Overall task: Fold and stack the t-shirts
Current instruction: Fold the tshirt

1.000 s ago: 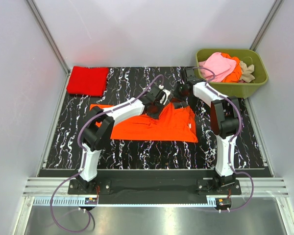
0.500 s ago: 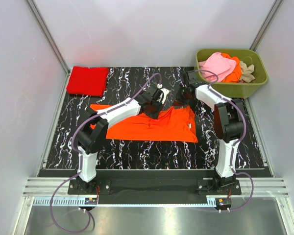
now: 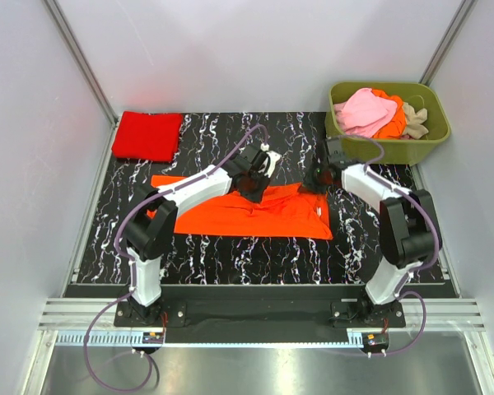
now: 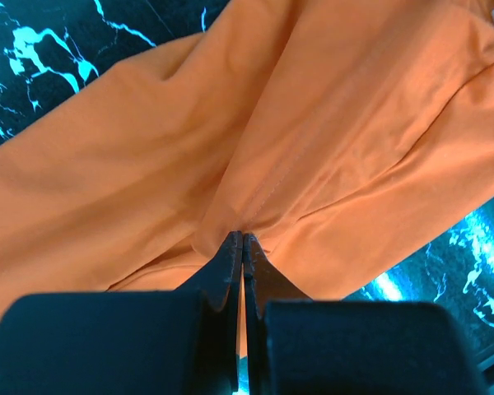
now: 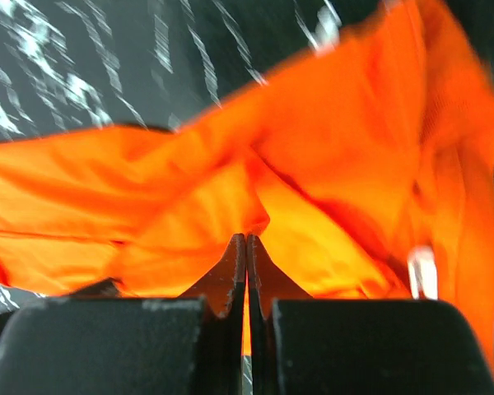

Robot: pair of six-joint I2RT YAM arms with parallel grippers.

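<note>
Grip | left jaws, right jaws clamped on orange t-shirt (image 3: pixel 247 219)

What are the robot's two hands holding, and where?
Both pinch the orange t-shirt inside its far edge: left gripper near its middle, right gripper near the right corner.

Bright even light; orange t-shirt (image 5: pixel 354 164) smeared by blur (right wrist)

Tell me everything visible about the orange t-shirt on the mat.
The orange t-shirt is soft, wrinkled cloth, spread mostly flat on the black marbled mat. A small white label shows near the end by the right arm. It is pinched inside its far edge by the left tool and right tool, both closed on folds.
</note>
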